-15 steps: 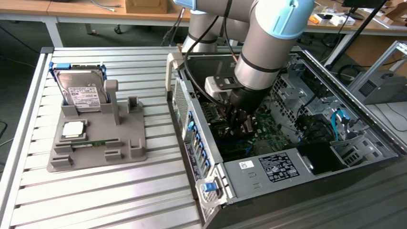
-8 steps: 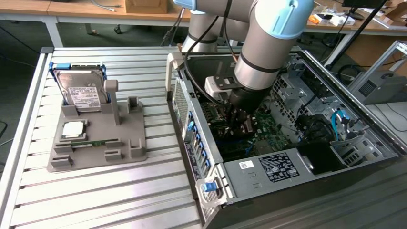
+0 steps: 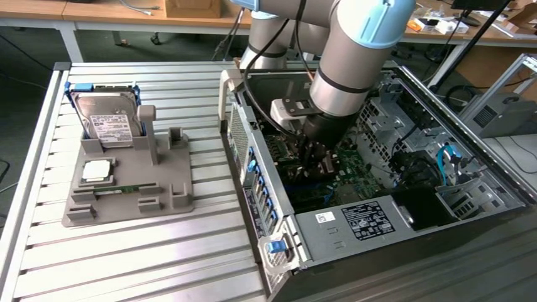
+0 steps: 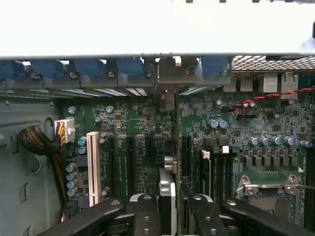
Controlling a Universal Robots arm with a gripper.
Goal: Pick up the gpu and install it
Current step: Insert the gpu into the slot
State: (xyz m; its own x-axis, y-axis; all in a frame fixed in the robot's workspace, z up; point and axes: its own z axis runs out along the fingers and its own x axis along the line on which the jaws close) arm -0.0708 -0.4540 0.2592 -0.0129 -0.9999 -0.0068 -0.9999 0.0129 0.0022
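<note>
End effector [image 4: 170, 209], black and jointed, is down inside the open metal PC case [image 3: 495, 182], its two fingers closed on the gpu [image 4: 167, 196], a thin dark card seen edge-on with a silvery metal edge, held upright just over the green motherboard [image 4: 142, 132] among the long black expansion slots. On the ribbed aluminium table [image 3: 126, 264], well apart at the exterior view's left, a grey moulded plastic tray [image 3: 168, 189] holds a silver white-labelled hard drive [image 3: 109, 119] in a blue frame, a square silvery chip [image 3: 95, 170] and a slim green memory stick [image 3: 122, 189].
</note>
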